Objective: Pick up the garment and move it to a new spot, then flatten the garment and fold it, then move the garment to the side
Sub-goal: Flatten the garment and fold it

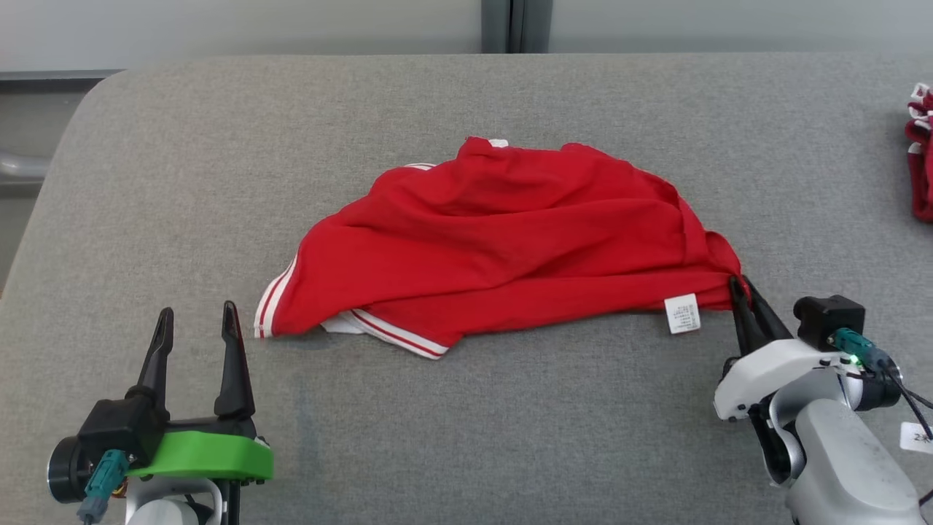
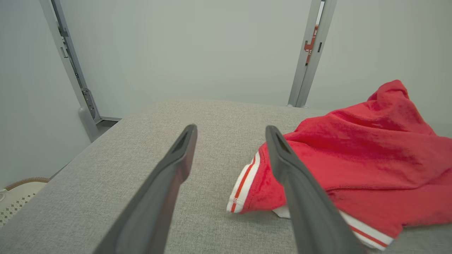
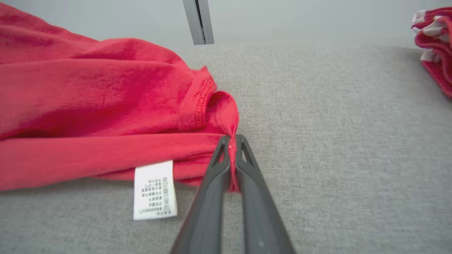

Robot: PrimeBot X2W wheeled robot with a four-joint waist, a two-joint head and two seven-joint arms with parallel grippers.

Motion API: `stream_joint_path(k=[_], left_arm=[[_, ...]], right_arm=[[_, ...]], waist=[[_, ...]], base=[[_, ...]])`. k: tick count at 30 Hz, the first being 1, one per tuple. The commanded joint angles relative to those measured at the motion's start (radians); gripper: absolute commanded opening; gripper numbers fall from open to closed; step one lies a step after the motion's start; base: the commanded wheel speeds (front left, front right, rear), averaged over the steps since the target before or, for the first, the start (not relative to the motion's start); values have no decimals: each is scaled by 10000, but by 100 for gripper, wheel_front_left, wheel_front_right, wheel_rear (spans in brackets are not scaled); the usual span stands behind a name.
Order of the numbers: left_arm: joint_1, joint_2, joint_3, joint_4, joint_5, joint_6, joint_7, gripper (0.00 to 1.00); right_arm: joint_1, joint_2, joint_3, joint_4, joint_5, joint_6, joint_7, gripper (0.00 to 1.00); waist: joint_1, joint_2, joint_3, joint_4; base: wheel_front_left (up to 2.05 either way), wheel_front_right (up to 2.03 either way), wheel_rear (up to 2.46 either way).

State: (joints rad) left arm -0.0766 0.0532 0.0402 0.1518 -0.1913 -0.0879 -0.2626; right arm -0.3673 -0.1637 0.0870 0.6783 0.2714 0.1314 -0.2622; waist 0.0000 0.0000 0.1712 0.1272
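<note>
A crumpled red garment (image 1: 503,233) with white-striped trim lies in a loose mound at the middle of a grey cloth-covered desk (image 1: 510,437). It rests roughly midway between the robot's two arms. The right hand (image 1: 740,286) is pinched closed on the garment's near right corner, and a thin fold of red cloth is caught between its two dark fingertips, low against the desk. A white care label (image 1: 682,314) lies flat on the grey cloth just to the left of that grip, at the garment's front hem. The left hand (image 1: 198,312) stands wide apart and holds nothing. Its fingers point up the desk just beside the garment's striped left sleeve end, not touching it. A second bundle of red and white fabric (image 1: 920,160) sits at the far right edge of the desk, well apart from the garment.
</note>
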Motion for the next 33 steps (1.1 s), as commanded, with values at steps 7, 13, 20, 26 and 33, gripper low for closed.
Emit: stream_joint_path(k=[7, 13, 20, 26, 33], left_arm=[[274, -13, 108, 169, 26, -63, -28, 100], [369, -22, 114, 234, -8, -65, -28, 100], [445, -23, 69, 332, -17, -86, -29, 100], [424, -23, 63, 402, 77, -128, -28, 100], [522, -24, 11, 515, 128, -169, -28, 100]], right_arm=[[1998, -605, -292, -2294, 324, -14, -29, 0], [3497, -663, -522, -3470, 732, -14, 337, 0], [3913, -400, -727, -4242, 671, -14, 465, 100], [3541, -188, -721, -4866, 91, -11, 232, 100], [3316, 253, -264, -5363, -376, -11, 38, 100]], waist=[[0, 0, -495, -645], [0, 0, -626, -831], [0, 0, -768, -986], [0, 0, -933, -958], [0, 0, -1073, -910]], base=[[0, 0, 0], [0, 0, 0], [0, 0, 0], [0, 0, 0], [0, 0, 0]])
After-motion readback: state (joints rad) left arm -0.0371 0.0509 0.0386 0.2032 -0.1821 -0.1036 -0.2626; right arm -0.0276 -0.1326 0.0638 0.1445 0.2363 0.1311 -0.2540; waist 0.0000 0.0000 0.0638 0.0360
